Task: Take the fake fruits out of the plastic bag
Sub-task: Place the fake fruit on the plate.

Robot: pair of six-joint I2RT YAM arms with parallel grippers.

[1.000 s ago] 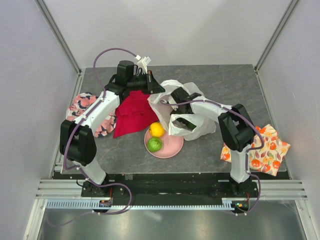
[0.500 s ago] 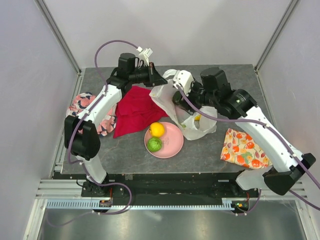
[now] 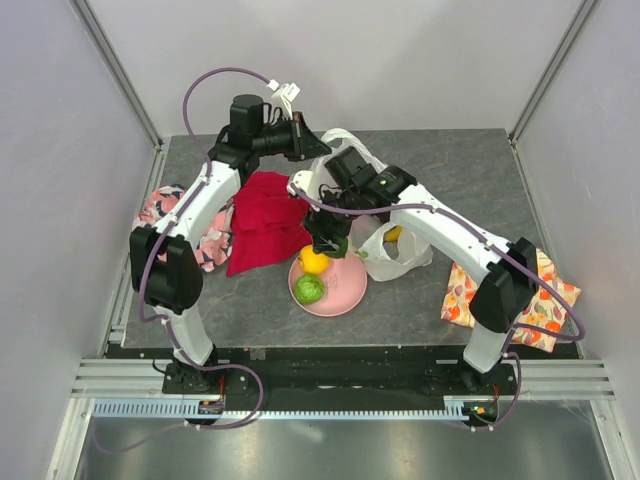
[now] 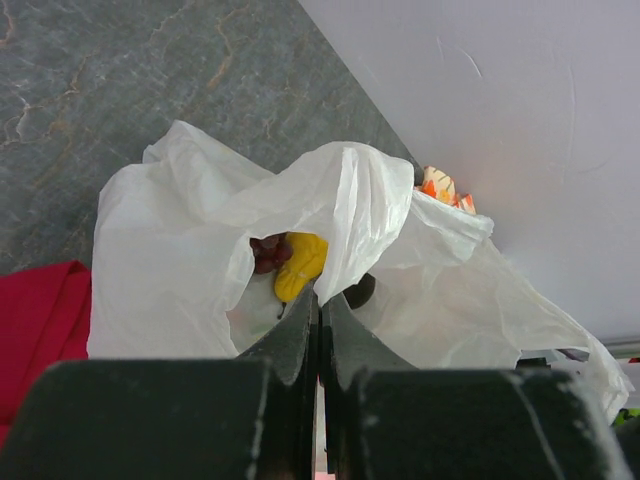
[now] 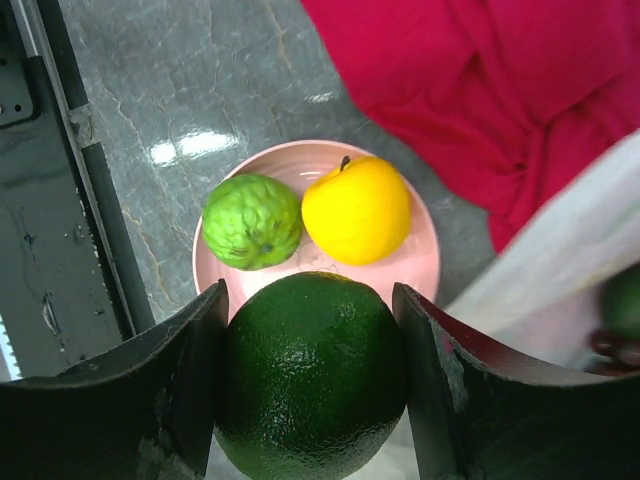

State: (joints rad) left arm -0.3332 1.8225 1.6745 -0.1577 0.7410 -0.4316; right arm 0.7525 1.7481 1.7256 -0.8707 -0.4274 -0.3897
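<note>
The white plastic bag lies right of the pink plate. My left gripper is shut on the bag's rim and holds its mouth up. Inside show a yellow pear and dark red grapes. My right gripper hangs well above the plate, shut on a dark green avocado. On the plate sit a bumpy green fruit and a yellow-orange one.
A red cloth lies left of the plate, under the left arm. A floral cloth sits at the table's left edge. An orange fruit-printed cloth sits at the right edge.
My right arm has come out of the bag and swung left over the plate with the avocado in its jaws. The left gripper still holds the bag's rim.
</note>
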